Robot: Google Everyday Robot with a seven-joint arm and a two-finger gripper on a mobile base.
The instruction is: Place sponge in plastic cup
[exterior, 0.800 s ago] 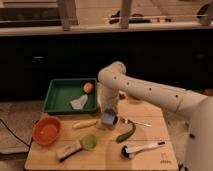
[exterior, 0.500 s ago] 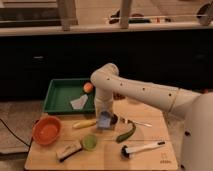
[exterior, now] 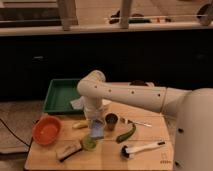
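Note:
My gripper [exterior: 95, 119] hangs from the white arm over the middle of the wooden table and is shut on the sponge [exterior: 96, 129], a flat blue-grey block that hangs upright below it. The sponge's lower edge is just above and slightly right of the plastic cup [exterior: 88, 143], a small light-green cup standing near the table's front. I cannot tell whether sponge and cup touch.
A dark grey cup [exterior: 111, 120] stands just right of the sponge. An orange bowl [exterior: 47, 130] is at the left, a tan brush [exterior: 68, 150] at the front left, a green tray [exterior: 61, 95] behind. A green vegetable [exterior: 126, 133] and a white-handled brush [exterior: 143, 148] lie right.
The arm has swung left and forward, carrying the sponge from beside the dark grey cup down toward the light-green cup.

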